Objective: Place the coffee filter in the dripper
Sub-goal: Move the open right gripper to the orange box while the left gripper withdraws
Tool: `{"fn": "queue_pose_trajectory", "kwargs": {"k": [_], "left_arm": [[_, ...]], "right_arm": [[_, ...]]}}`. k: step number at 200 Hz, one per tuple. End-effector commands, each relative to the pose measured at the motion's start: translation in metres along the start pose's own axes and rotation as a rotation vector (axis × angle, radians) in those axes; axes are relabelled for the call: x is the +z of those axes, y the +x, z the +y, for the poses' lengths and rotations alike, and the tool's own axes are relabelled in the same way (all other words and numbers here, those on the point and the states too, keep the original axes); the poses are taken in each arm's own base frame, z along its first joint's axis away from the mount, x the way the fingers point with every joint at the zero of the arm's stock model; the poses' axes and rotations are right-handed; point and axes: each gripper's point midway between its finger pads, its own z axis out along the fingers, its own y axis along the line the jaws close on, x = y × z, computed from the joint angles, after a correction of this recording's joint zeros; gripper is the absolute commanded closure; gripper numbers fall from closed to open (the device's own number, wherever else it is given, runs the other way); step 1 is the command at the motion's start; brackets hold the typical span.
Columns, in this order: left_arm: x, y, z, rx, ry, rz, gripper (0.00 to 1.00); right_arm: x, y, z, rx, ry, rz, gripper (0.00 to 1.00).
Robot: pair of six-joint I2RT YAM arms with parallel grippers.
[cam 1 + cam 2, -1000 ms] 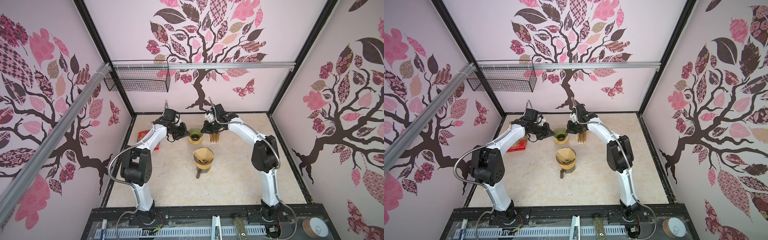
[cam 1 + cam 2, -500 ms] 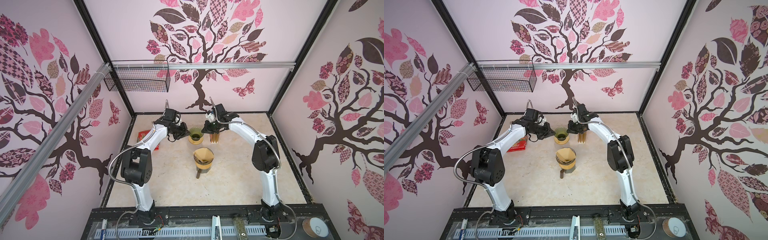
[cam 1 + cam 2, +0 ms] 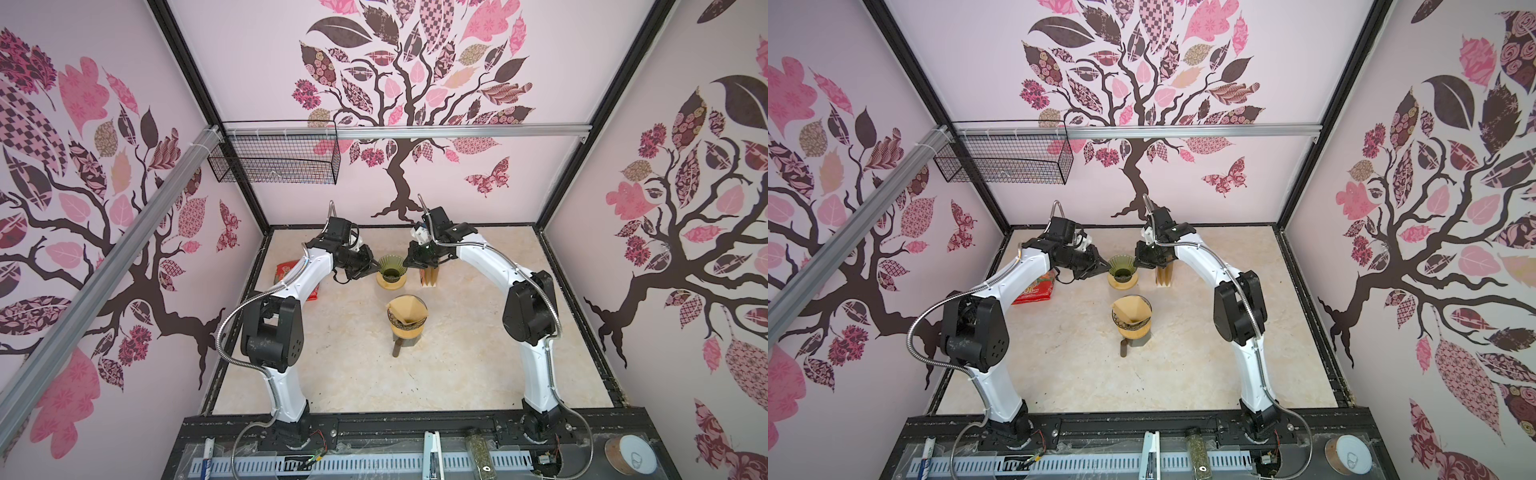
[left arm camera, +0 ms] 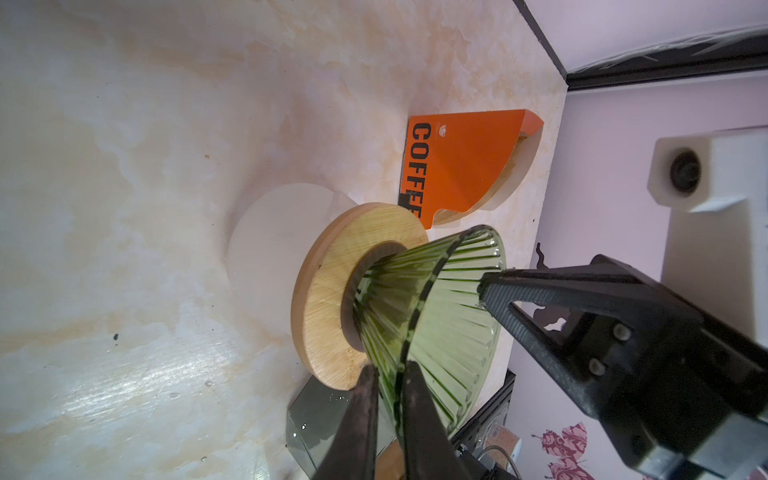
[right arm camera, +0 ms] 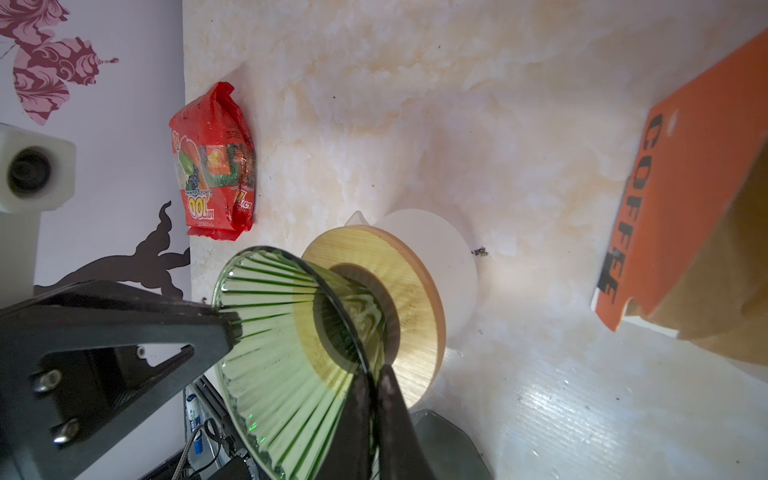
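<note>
The ribbed green glass dripper (image 3: 391,271) stands on the marbled table (image 3: 457,353), far side. The right end effector (image 5: 374,372) is pinched on its rim, while the left end effector (image 4: 389,368) straddles the opposite rim, slightly parted; whether it grips, I cannot tell. A brown paper coffee filter (image 3: 405,309) sits in a second wood-collared dripper (image 3: 408,331) nearer the front, and an orange "COFFEE" box (image 4: 461,162) stands just beside the green one.

Both arms rise from the desk's near edge, elbows bent outward, and lean in toward each other close to the far edge. The left gripper (image 3: 375,266) and right gripper (image 3: 406,262) face one another, wrists tipped down. The right jaws are pinched tight on the rim of the green dripper (image 3: 391,272). The left jaws straddle the opposite rim, slightly parted.
</note>
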Motion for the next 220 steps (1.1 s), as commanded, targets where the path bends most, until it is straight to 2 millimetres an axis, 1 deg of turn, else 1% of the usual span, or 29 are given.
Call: {"fn": "queue_pose_trajectory", "kwargs": {"k": [1,39,47,69,83,113,137,153,178,198,220], "left_arm": [[-0.017,-0.003,-0.016,0.032,0.032,-0.028,0.82],[-0.021,-0.003,-0.014,0.03,0.022,-0.036,0.79],[-0.022,-0.004,-0.016,0.034,0.023,-0.04,0.78],[-0.028,-0.005,-0.016,0.039,0.016,-0.055,0.73],[-0.032,-0.003,-0.017,0.044,0.011,-0.061,0.71],[-0.047,-0.002,-0.024,0.065,0.014,-0.095,0.67],[-0.062,0.003,-0.029,0.094,0.01,-0.12,0.64],[-0.073,0.009,-0.028,0.119,-0.006,-0.136,0.61],[-0.087,0.028,-0.025,0.163,-0.013,-0.141,0.54],[-0.096,0.044,-0.02,0.185,-0.015,-0.141,0.47],[-0.098,0.062,-0.018,0.166,0.025,-0.121,0.42]], "right_arm": [[-0.008,-0.014,0.013,-0.007,-0.025,-0.033,0.88],[-0.012,-0.019,0.018,-0.012,-0.029,-0.045,0.81],[-0.011,-0.019,0.016,-0.009,-0.022,-0.042,0.8],[-0.011,-0.017,0.015,-0.01,-0.017,-0.035,0.75],[-0.017,-0.02,0.018,-0.021,-0.014,-0.053,0.72],[-0.036,-0.029,0.027,-0.05,-0.003,-0.102,0.69],[-0.049,-0.034,0.026,-0.064,0.02,-0.133,0.67],[-0.057,-0.038,0.019,-0.06,0.041,-0.151,0.67],[-0.068,-0.045,0.001,-0.052,0.082,-0.175,0.67],[-0.076,-0.051,-0.023,-0.051,0.158,-0.192,0.67],[-0.078,-0.054,-0.045,-0.072,0.245,-0.197,0.65]]}}
